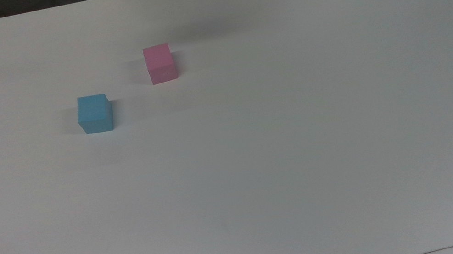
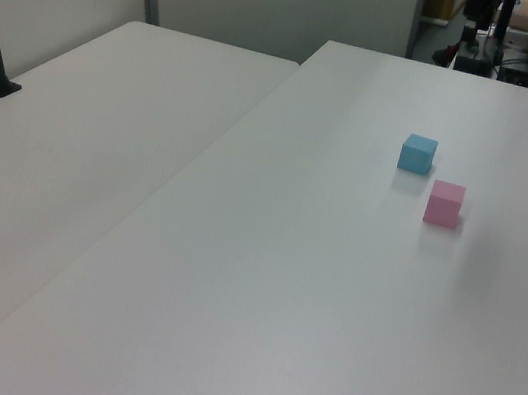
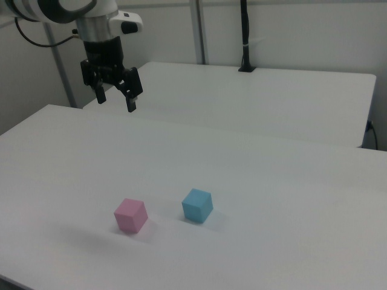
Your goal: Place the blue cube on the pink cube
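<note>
In the upper left of the right view, the claw [image 3: 115,101] hangs in the air with its two dark fingers [image 3: 131,103] spread apart and nothing between them, well above the white worktop [image 3: 272,199] and well apart from both cubes. Lower in the same frame, left of centre, the pink cube [image 3: 130,215] and the blue cube [image 3: 198,205] sit flat on the worktop near each other but not touching, the pink one on the right view's left.

In the top view the blue cube [image 1: 94,113] lies left of centre in the upper half, with the pink cube [image 1: 160,63] above and to its right. In the left view they stand in the upper right, the blue cube [image 2: 417,153] above the pink cube [image 2: 444,203].

The worktop is plain, matte and white. A second white table [image 2: 80,146] butts against it along a seam. A black post [image 3: 245,36] rises from that table's far edge, in front of pale wall panels [image 3: 302,33].
</note>
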Controlling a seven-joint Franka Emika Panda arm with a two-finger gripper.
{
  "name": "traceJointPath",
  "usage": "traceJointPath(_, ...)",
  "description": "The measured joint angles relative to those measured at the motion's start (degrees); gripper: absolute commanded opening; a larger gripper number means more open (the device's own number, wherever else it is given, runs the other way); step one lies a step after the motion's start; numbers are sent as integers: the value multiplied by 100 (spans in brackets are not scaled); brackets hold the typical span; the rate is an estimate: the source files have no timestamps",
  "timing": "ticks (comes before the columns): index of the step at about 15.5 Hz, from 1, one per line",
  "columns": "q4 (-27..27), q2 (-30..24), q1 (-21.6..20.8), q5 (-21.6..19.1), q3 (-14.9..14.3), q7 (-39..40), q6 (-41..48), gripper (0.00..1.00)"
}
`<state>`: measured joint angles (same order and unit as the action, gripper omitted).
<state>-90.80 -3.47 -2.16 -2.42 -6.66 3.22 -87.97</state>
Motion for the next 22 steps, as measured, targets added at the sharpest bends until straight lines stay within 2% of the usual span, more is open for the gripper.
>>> traceJointPath(5,-17,13,-173,0,-14,-18,0,100)
traceJointPath(22,-26,18,-182,0,-14,-19,0,100)
